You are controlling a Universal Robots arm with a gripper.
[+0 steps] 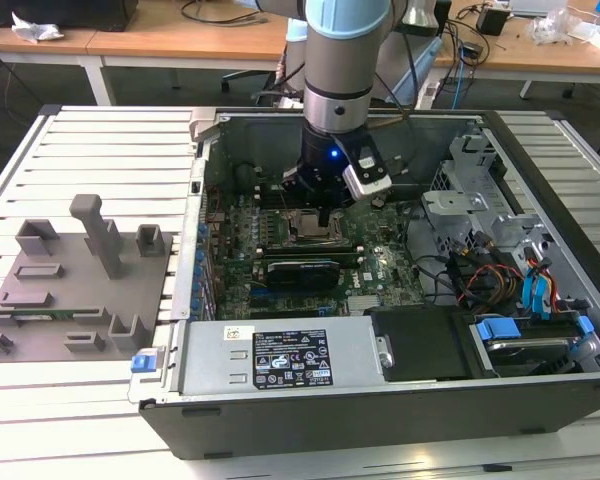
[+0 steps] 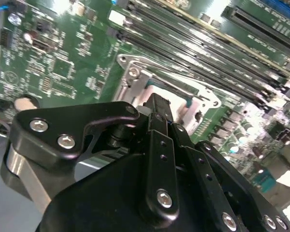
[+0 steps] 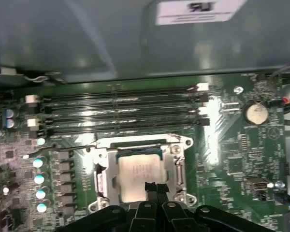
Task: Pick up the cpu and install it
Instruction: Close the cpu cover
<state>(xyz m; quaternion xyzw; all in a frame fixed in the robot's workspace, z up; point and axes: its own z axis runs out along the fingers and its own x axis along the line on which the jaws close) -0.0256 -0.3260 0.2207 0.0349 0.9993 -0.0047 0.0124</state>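
Note:
The cpu [image 3: 135,171], a flat silver square, lies inside the metal frame of the socket [image 3: 99,145] on the green motherboard. My gripper [image 3: 152,185] hangs just over the cpu's near edge with its two black fingertips pressed together and nothing between them. In the second wrist view the fingers [image 2: 157,108] point down at the socket frame [image 2: 133,70], and a pale strip of the cpu [image 2: 171,92] shows past them. In the exterior view the gripper [image 1: 323,215] stands inside the open computer case over the socket [image 1: 308,230].
Memory slots [image 3: 121,108] run beside the socket. A black card [image 1: 300,270] and the power supply [image 1: 280,355] sit nearer the case front. Drive cage and cables [image 1: 500,260] fill the exterior view's right. A grey tray [image 1: 40,300] with plastic blocks lies at the left.

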